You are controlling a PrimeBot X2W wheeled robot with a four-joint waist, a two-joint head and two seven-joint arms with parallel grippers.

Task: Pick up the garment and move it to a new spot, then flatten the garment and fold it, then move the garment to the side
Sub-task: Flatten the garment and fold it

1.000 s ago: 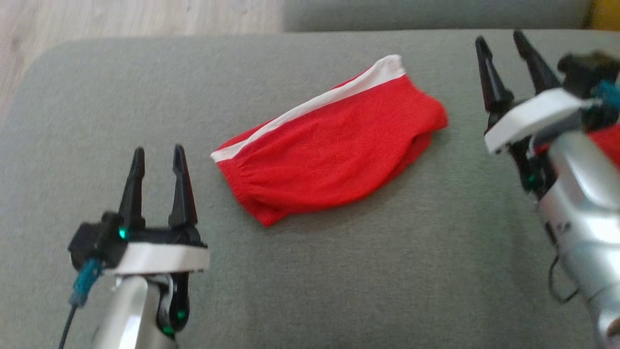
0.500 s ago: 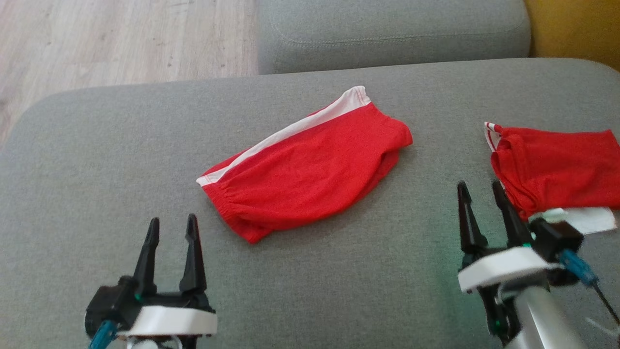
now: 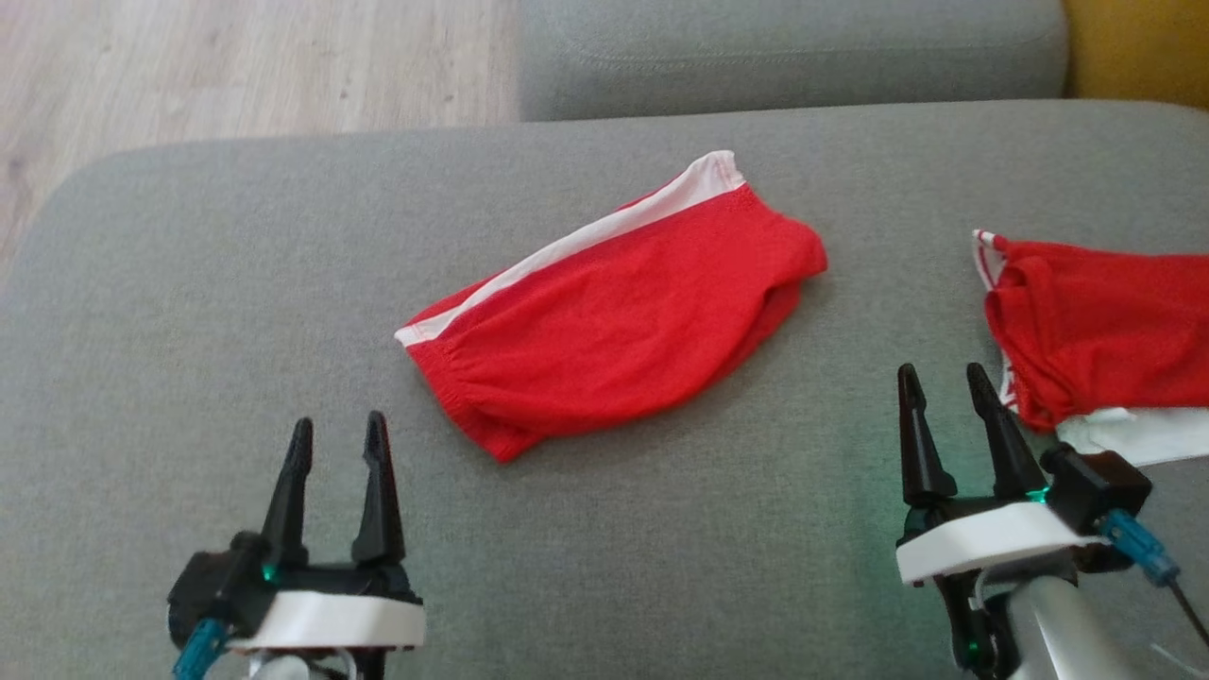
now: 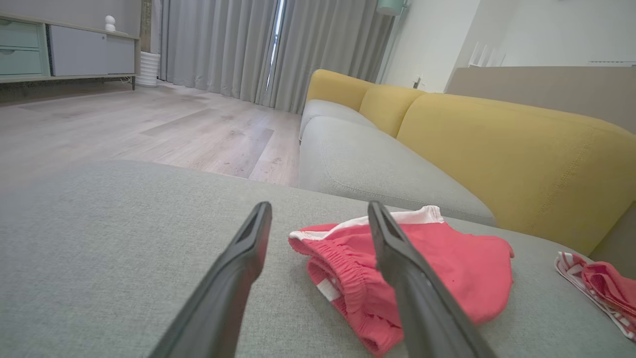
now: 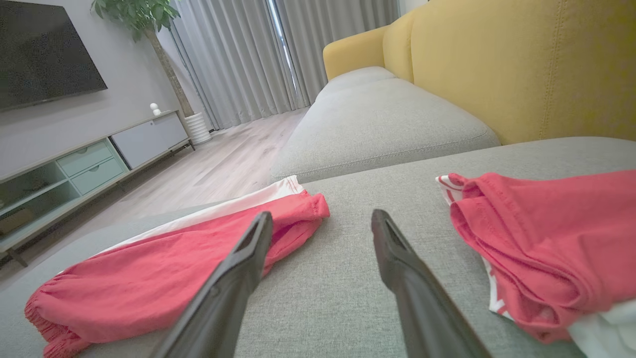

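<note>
A red garment [image 3: 614,326] with a white side stripe lies folded in the middle of the grey sofa cushion [image 3: 189,283]; it also shows in the left wrist view [image 4: 447,268] and the right wrist view [image 5: 164,268]. My left gripper [image 3: 338,430] rests open at the lower left, short of the garment's elastic end, nothing between its fingers. Open and empty too, my right gripper [image 3: 943,378] sits at the lower right, between the middle garment and a second red garment [image 3: 1105,321].
The second red garment [image 5: 546,248] with white trim lies at the cushion's right edge, close to my right fingers. Another grey cushion [image 3: 784,47] and a yellow backrest [image 4: 497,149] stand behind. Wooden floor [image 3: 236,66] lies beyond the cushion's far left edge.
The right arm has dropped from the upper right to the lower right, uncovering the second red garment. The camera has shifted. The middle garment lies as before.
</note>
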